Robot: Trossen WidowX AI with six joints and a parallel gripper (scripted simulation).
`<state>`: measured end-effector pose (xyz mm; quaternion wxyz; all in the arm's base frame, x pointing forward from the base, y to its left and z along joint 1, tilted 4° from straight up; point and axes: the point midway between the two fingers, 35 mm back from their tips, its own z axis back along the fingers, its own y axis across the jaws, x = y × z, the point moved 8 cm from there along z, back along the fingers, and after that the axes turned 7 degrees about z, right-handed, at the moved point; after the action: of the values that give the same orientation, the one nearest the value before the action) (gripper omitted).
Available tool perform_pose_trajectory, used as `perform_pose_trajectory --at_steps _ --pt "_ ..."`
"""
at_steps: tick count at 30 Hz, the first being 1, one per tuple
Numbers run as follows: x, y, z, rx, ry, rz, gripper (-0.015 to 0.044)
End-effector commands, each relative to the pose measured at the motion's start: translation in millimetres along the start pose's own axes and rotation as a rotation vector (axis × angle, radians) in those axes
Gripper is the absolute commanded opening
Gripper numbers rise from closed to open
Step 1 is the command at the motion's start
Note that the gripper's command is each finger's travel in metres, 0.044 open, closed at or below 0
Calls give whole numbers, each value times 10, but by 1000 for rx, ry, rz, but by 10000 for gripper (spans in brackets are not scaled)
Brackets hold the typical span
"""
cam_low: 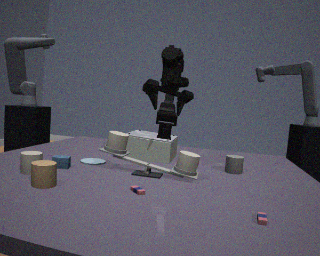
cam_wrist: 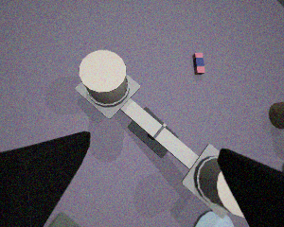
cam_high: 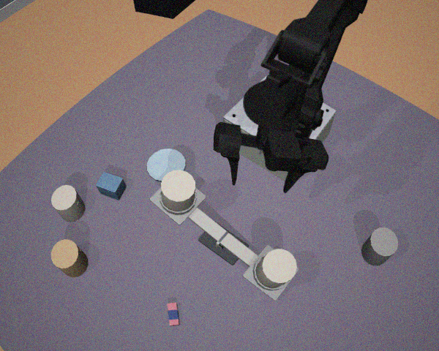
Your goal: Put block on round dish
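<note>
The balance (cam_high: 238, 249) (cam_low: 138, 161) (cam_wrist: 180, 148) is tilted. A cream cup (cam_high: 279, 265) (cam_low: 188, 162) (cam_wrist: 102, 71) stands upside down on its low end, at the right in the top and exterior views. The matching cup (cam_high: 178, 186) (cam_low: 117, 141) (cam_wrist: 209, 177) stands on the raised end, partly behind a finger in the wrist view. No block shows under either cup. The pale blue round dish (cam_high: 159, 164) (cam_low: 93, 161) (cam_wrist: 214, 221) lies beside the raised end, with nothing on it. My gripper (cam_high: 259, 188) (cam_low: 167, 112) (cam_wrist: 154, 146) is open and empty, high above the table on the arm-base side of the balance.
A blue box (cam_high: 111, 184) (cam_low: 61, 161), a cream cylinder (cam_high: 66, 199) (cam_low: 31, 162) and a tan cylinder (cam_high: 66, 257) (cam_low: 43, 175) stand left. A grey cylinder (cam_high: 380, 245) (cam_low: 234, 164) stands right. Pink-and-blue bars (cam_high: 173, 314) (cam_low: 137, 190) (cam_low: 262, 218) lie in front.
</note>
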<state>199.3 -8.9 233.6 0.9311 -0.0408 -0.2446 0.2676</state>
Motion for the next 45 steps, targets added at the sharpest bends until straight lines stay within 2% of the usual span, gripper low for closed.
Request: perform_pose_trajectory --at_steps 1,27,45 --pt "144 -16 -106 39 39 111 440" --pt "987 309 -1247 391 228 892 440" --pt "926 380 -1488 401 232 912 440"
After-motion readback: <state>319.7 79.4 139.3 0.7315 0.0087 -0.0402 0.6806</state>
